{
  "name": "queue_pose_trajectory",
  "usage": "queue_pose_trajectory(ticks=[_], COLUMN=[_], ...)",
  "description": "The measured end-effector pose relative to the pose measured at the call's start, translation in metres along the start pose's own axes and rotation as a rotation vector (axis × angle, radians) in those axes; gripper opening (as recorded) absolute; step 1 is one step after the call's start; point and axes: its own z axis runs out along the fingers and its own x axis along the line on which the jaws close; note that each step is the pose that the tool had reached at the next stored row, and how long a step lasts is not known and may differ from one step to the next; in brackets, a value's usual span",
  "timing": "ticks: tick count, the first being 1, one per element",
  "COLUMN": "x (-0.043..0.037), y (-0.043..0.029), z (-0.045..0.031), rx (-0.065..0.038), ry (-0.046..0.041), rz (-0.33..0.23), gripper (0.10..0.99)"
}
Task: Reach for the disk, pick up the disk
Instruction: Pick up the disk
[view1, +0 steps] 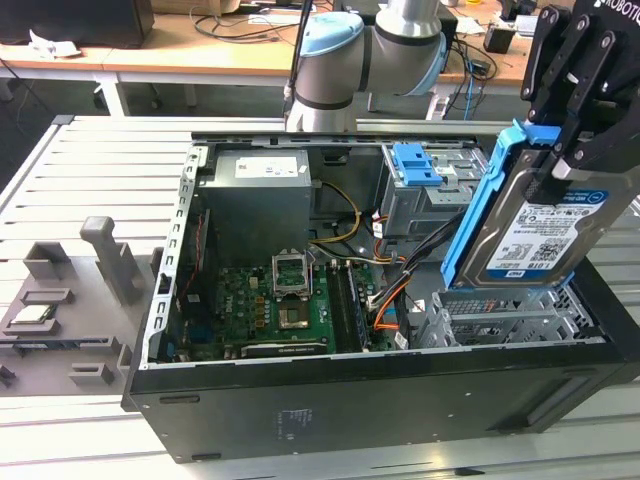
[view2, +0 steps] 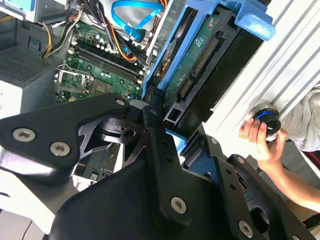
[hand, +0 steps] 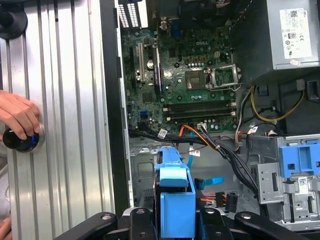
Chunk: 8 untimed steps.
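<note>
While tilted, claw (view1: 560, 140) grips disk (view1: 535, 225).

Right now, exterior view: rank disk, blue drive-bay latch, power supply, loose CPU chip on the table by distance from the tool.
1. disk, held in the tool
2. blue drive-bay latch, behind, inside the case
3. power supply, case's far corner
4. CPU chip, on the table, view's left edge

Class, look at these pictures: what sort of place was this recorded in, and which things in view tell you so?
Probably a robotics lab or workshop. A robot arm works over an opened computer case on a slatted metal table; its gripper holds the disk above the case, and cluttered desks with cables stand behind.
</note>
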Motion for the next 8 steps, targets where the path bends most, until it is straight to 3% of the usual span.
queue_pose_trajectory(ticks=[8], x=[0.0009], y=[-0.0003], z=[0.0045], rx=[0.0], ry=[0.0], rz=[0.0], gripper=[0.365])
